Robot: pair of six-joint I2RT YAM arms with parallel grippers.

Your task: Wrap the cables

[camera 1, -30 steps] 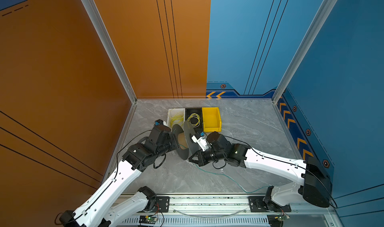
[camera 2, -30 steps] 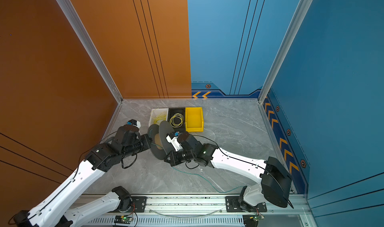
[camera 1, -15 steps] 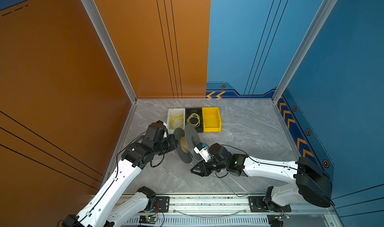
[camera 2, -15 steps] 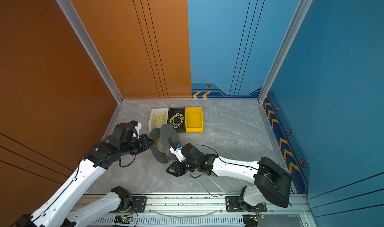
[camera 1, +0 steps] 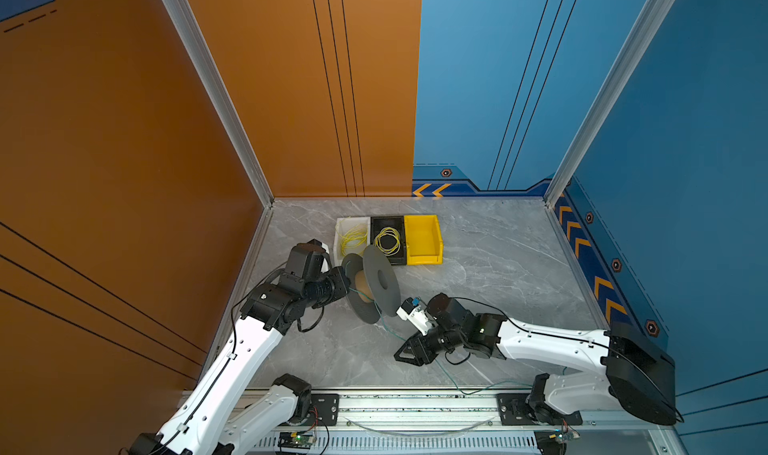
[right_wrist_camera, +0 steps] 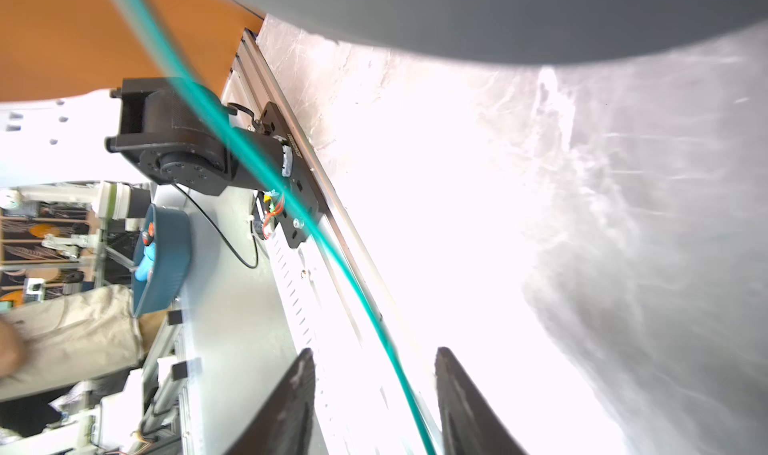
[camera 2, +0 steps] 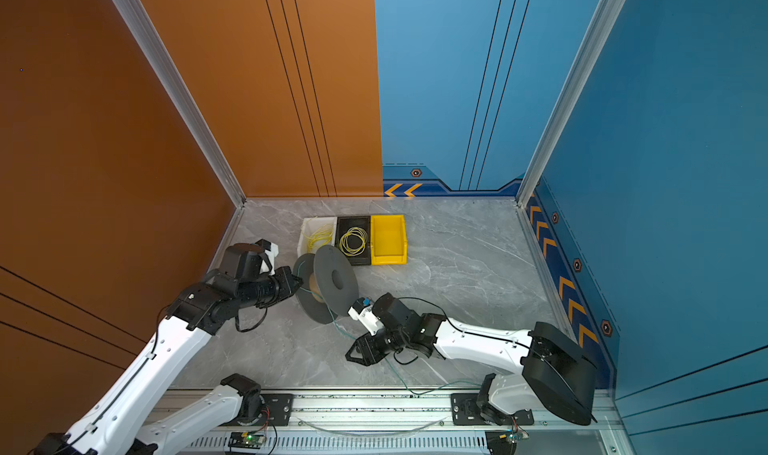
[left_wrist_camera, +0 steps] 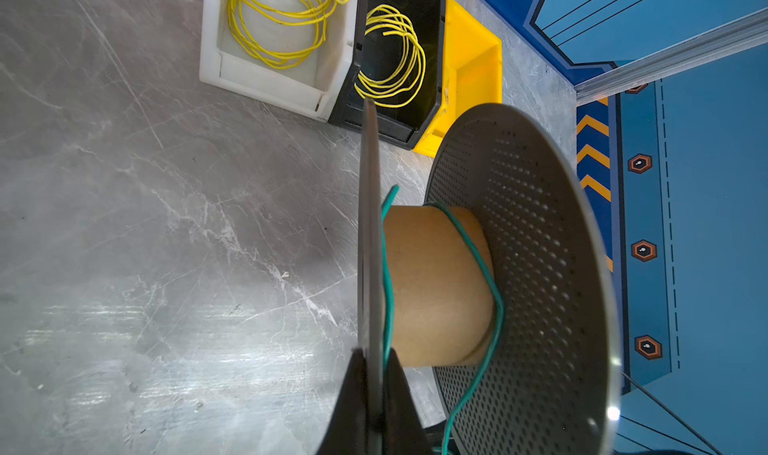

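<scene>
Teal-green cable (left_wrist_camera: 473, 245) is lying in roughly one loose turn around the tan core of the grey spool (left_wrist_camera: 532, 232). From there it is trailing across the marble tabletop (camera 1: 498, 266) toward the front rail. Most of its length is lying unwound, so I judge the wrapping to be at an early stage.

My left gripper (left_wrist_camera: 372, 359) is pinching the edge of the spool's near flange, jaws closed on it, holding the spool on edge and tilted. My right gripper (right_wrist_camera: 374, 351) is hovering low beside the spool with its jaws partly apart. The cable is passing between the fingers without being clamped.

Next, I think, I need to close on that loose strand and carry it around the core, taut and between the flanges.
</scene>
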